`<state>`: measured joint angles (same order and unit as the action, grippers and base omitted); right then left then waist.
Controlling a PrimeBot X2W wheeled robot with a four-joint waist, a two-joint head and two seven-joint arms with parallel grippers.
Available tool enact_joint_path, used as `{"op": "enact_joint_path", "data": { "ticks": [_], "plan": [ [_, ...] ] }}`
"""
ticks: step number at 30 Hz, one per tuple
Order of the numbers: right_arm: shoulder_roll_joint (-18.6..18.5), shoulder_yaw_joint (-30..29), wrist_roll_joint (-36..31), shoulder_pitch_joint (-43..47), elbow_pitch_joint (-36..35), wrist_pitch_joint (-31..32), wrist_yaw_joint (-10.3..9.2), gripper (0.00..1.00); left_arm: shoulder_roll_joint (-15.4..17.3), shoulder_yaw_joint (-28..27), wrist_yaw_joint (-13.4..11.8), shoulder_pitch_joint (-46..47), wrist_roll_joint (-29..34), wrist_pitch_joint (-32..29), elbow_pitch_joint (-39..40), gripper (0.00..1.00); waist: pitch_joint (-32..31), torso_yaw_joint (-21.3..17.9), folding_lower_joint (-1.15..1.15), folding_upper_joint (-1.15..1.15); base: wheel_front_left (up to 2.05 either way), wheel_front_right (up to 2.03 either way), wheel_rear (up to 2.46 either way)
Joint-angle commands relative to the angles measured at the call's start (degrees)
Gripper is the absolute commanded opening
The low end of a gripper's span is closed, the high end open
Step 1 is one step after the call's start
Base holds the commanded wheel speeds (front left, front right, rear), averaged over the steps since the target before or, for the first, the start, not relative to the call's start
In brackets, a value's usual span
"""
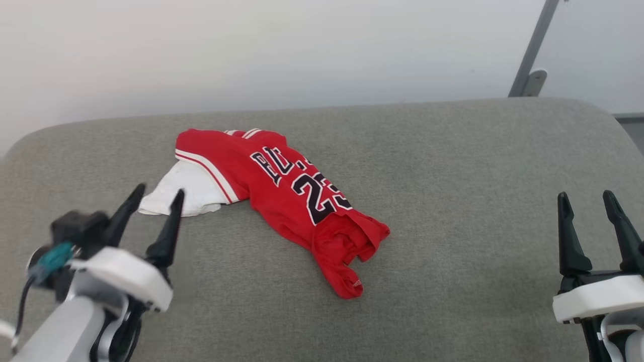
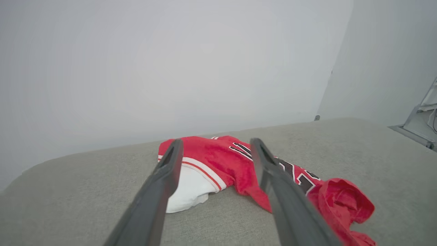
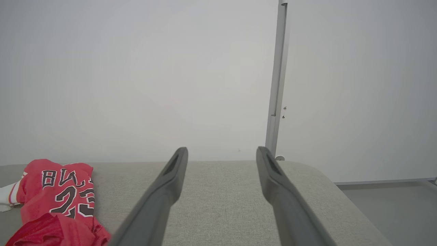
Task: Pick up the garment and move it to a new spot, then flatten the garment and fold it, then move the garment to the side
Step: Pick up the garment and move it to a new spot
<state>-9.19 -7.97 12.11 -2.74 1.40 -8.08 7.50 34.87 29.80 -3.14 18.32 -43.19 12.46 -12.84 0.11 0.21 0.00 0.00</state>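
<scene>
Left gripper (image 1: 160, 190): fingers spread wide, nothing between them. It sits just left of the jersey (image 1: 282, 191), fingertips well above the height of the white sleeve (image 1: 186, 191). They don't touch the cloth. In the left wrist view the left gripper (image 2: 216, 141) points straight at the jersey (image 2: 222, 160), with the striped sleeve trim and white sleeve (image 2: 187, 191) framed between its fingers.

The jersey is red and lies crumpled on the grey fabric tabletop (image 1: 453, 201). It runs diagonally, sleeve end far-left and a bunched red hem end near-right. Black white-outlined lettering and the number 23 face up, partly creased. It isn't flattened or folded.

Right gripper (image 1: 585, 195): fingers also released and wide apart, holding nothing. It's well to the right of the jersey with bare tabletop between them. In the right wrist view the right gripper (image 3: 222, 150) points at the plain wall, and the jersey (image 3: 58, 191) is off at lower left.

A grey metal post (image 1: 533, 50) stands behind the tabletop, far right of the jersey.
</scene>
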Motion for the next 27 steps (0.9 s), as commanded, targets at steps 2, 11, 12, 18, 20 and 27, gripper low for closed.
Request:
{"op": "enact_joint_path", "data": {
  "ticks": [2,11,12,18,20,27],
  "plan": [
    [-0.03,-0.37,-0.09,1.04,0.03,-0.23,-0.03,1.0,0.79,-1.17,-0.7,-2.83,-0.34,1.19,1.22,1.0,-0.46,0.58,0.0,0.0,0.0,0.0,0.0],
    [0.56,-1.34,-1.02,2.48,-0.4,-0.11,-0.02,1.0,-0.48,-8.42,-1.49,-12.49,0.3,2.77,3.73,1.0,-1.36,2.19,0.0,0.0,0.0,0.0,0.0],
    [0.58,-1.44,-1.05,2.67,-0.46,-0.1,-0.02,1.0,-0.91,-9.83,-1.25,-13.28,1.03,2.78,4.0,1.0,-1.38,2.34,0.0,0.0,0.0,0.0,0.0],
    [1.41,-1.9,-1.86,3.77,-1.4,0.51,-0.03,1.0,-4.98,-16.43,1.13,-18.39,4.15,2.8,4.03,1.0,-1.49,3.14,0.0,0.0,0.0,0.0,0.0],
    [1.66,-1.82,-2.03,4.26,-1.51,0.67,-0.02,1.0,-6.26,-18.34,2.28,-19.55,5.29,2.81,3.66,1.0,-1.56,3.37,0.0,0.0,0.0,0.0,0.0],
    [1.2,-1.45,-1.64,5.21,-0.61,0.24,-0.02,1.0,-10.81,-24.44,5.77,-21.9,8.8,2.79,3.45,1.0,-1.88,4.17,0.0,0.0,0.0,0.0,0.0]
  ]
}}
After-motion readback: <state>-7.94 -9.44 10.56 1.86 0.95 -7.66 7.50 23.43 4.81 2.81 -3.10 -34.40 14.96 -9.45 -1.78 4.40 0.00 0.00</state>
